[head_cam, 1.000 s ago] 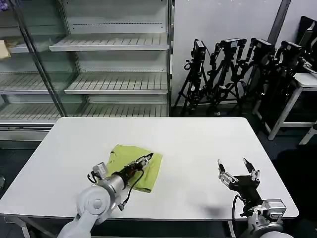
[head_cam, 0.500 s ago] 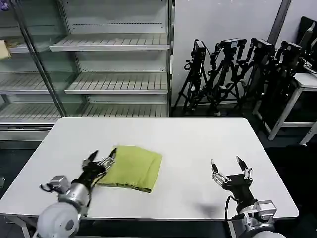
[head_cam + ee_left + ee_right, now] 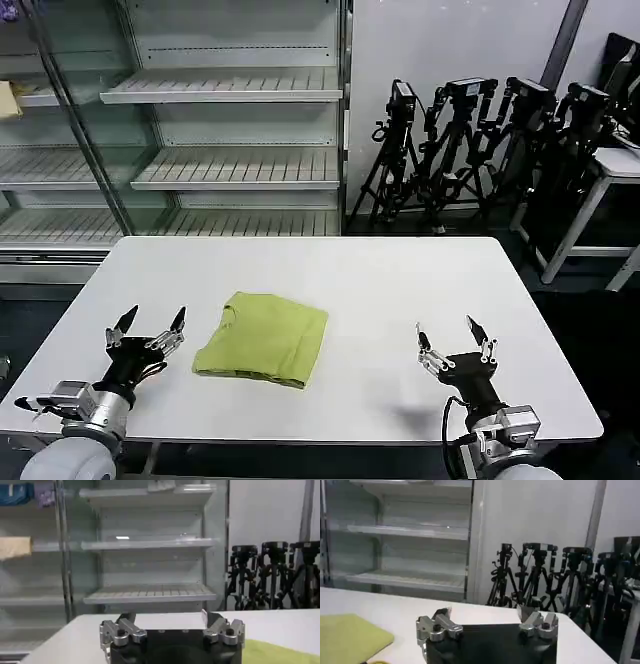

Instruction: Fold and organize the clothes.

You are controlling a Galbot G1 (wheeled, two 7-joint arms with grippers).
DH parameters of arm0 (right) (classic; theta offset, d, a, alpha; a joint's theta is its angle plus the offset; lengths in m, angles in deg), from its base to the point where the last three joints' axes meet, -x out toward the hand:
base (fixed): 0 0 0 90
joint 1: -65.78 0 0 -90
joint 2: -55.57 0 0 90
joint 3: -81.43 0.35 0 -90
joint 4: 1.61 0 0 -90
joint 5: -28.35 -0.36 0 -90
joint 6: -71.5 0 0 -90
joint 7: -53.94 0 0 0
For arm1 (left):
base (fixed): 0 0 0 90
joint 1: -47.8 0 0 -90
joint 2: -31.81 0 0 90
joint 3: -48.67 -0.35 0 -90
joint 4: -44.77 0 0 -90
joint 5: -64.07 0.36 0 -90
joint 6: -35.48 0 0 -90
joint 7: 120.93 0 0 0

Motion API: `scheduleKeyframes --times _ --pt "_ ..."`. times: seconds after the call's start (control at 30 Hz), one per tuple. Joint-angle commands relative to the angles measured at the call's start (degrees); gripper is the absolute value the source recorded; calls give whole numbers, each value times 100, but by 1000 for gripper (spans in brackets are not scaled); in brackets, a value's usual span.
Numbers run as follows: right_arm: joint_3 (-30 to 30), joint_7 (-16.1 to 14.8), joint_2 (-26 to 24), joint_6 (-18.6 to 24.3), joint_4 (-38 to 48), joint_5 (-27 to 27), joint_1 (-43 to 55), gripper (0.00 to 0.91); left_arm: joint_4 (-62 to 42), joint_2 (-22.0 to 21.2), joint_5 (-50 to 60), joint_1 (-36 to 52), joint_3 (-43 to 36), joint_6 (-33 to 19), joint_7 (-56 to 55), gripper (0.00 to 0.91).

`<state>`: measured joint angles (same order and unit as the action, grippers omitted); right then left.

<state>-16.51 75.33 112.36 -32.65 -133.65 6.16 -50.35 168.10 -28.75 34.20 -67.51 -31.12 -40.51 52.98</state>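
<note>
1. T-shirt (image 3: 263, 339) lies folded, left of table (image 3: 400, 290) centre
2. We see left gripper (image 3: 146, 334) open, just beside it; nearer arm
3. Right gripper (image 3: 451, 338) open, well apart

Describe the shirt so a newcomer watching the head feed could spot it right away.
Start at the white table in front of the empty shelves. Left of its centre, between the left gripper and the right gripper, lies the T-shirt, folded into a rough square. It is the table's single lime-green thing.
</note>
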Motion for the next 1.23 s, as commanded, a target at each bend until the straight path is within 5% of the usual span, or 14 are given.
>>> scheduleKeyframes --times 0.03,1.23 --pt "-72 -5 41 61 106 66 55 907 136 85 389 -298 321 -125 137 907" --pt "-4 133 -9 -28 -28 134 103 907 148 230 247 -284 355 78 252 907"
